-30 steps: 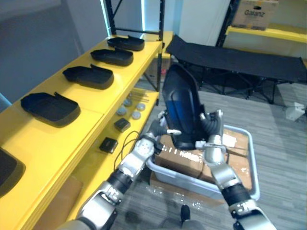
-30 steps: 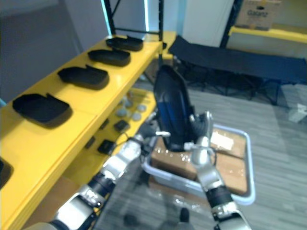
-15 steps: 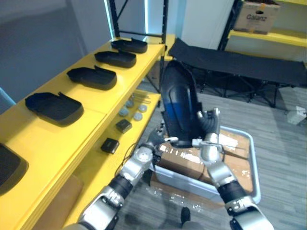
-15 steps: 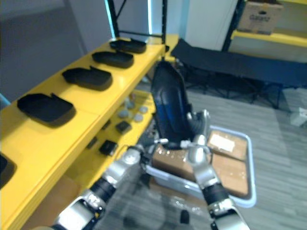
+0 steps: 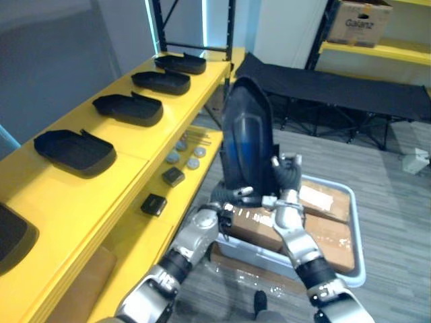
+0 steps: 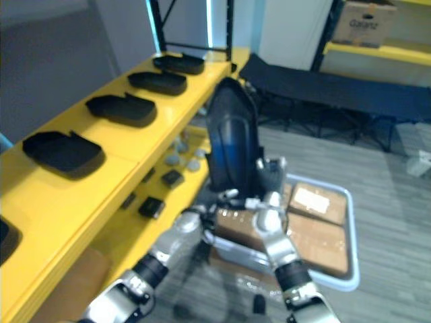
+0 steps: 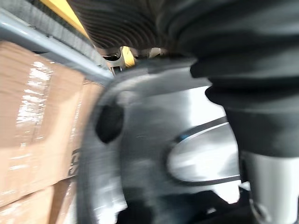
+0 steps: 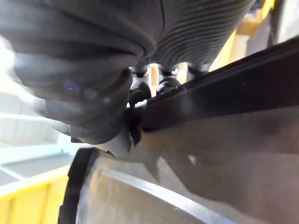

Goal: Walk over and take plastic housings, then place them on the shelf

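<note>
A large black plastic housing [image 5: 246, 141] with a blue sheen stands upright, held by my right hand alone over the grey bin. My left hand [image 5: 227, 197] is open at its lower left edge, with a silver finger across the bottom. My right hand [image 5: 283, 180] clamps the lower right edge; in the right wrist view its fingers [image 8: 163, 79] curl over the housing's rim [image 8: 224, 88]. The left wrist view shows the housing's inner face [image 7: 154, 154] close up. Several more black housings [image 5: 74, 151] [image 5: 128, 108] [image 5: 159, 81] lie in a row on the yellow shelf [image 5: 135, 161] to my left.
Under the hands a grey bin [image 5: 357, 239] holds taped cardboard boxes [image 5: 330, 232]. The lower yellow shelf carries small dark blocks [image 5: 153, 203] and round parts [image 5: 172, 157]. A black folding cot [image 5: 337, 84] stands behind, with a cardboard box [image 5: 367, 23] on a far shelf.
My right hand has moved the upright housing slightly leftward. The housing has turned more upright.
</note>
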### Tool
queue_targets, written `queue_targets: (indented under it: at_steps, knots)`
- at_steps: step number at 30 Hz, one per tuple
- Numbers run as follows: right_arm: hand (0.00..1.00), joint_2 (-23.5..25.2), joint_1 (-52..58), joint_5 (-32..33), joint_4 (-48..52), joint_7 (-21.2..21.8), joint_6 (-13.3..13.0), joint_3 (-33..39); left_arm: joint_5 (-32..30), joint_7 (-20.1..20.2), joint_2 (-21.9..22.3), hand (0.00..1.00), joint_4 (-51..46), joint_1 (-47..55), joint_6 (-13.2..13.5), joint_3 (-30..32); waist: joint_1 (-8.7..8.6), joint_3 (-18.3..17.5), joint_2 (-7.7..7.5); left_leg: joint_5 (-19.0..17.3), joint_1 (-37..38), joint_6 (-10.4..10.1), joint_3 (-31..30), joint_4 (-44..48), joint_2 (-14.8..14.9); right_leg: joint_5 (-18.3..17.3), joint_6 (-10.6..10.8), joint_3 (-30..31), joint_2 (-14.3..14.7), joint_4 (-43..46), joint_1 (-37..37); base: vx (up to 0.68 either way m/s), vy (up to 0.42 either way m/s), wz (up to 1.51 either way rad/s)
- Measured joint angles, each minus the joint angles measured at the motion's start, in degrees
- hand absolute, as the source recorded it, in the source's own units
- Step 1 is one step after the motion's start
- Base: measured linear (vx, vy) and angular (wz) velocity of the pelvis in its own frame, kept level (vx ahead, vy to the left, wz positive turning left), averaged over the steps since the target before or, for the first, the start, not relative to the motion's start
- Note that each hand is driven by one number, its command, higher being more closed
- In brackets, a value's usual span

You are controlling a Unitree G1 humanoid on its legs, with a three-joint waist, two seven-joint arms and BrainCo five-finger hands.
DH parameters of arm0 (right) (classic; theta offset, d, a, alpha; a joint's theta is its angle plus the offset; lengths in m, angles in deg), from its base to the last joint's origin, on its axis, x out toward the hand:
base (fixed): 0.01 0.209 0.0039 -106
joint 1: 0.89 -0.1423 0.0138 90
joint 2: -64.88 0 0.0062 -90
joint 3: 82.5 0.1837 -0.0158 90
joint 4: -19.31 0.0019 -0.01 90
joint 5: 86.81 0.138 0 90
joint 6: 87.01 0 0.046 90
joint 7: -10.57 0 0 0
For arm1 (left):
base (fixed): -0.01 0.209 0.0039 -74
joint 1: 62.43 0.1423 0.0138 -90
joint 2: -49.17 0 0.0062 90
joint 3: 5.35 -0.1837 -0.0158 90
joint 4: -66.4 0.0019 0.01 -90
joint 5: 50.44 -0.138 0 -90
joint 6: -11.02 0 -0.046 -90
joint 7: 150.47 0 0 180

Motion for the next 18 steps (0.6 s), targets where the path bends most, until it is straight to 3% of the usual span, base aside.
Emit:
queue_targets:
  at_steps: [2,3,8,13,18]
  knots:
    - [1.0,0.2,0.82,0.09,0.07,0.09,0.0,-0.66,0.04,-0.63,0.14,0.0,-0.64,0.0,1.24,1.13,-0.01,0.0,0.0,0.0,0.02,0.0,0.01,0.01,0.0,0.0,0.0,0.02,0.01,0.0,0.0,0.0,0.0,0.0]
    - [1.0,0.37,1.41,0.14,0.38,0.12,0.0,-1.1,0.31,-1.11,0.13,1.0,-1.18,0.0,2.22,1.51,-0.01,0.0,0.0,0.0,0.02,0.01,0.03,0.02,0.0,-0.01,-0.01,0.04,0.01,0.0,0.01,0.0,0.0,0.0]
    - [1.0,0.85,2.73,0.59,2.15,0.67,-0.15,-2.08,0.33,-1.49,0.09,1.0,-4.05,-0.02,4.13,2.61,-0.39,0.0,0.0,0.0,0.08,0.0,0.12,0.02,0.0,-0.03,-0.05,0.09,0.0,-0.01,0.0,0.0,0.0,0.0]
    - [1.0,0.82,3.48,2.31,4.02,1.04,-1.12,-2.91,0.28,-1.48,-0.82,1.0,-4.88,-1.73,4.12,2.99,-1.48,0.0,0.0,0.0,0.08,-0.01,0.24,0.01,0.0,-0.02,-0.05,0.15,0.0,-0.01,-0.12,0.0,0.0,0.0]
    - [1.0,0.72,4.02,2.3,5.11,0.48,-2.87,-3.08,-0.66,-1.48,-1.61,1.0,-4.89,-3.81,3.68,2.94,-1.53,0.0,0.0,-0.01,0.08,-0.02,0.28,0.01,0.0,-0.01,-0.05,0.17,0.0,-0.01,-0.17,0.0,0.0,0.0]
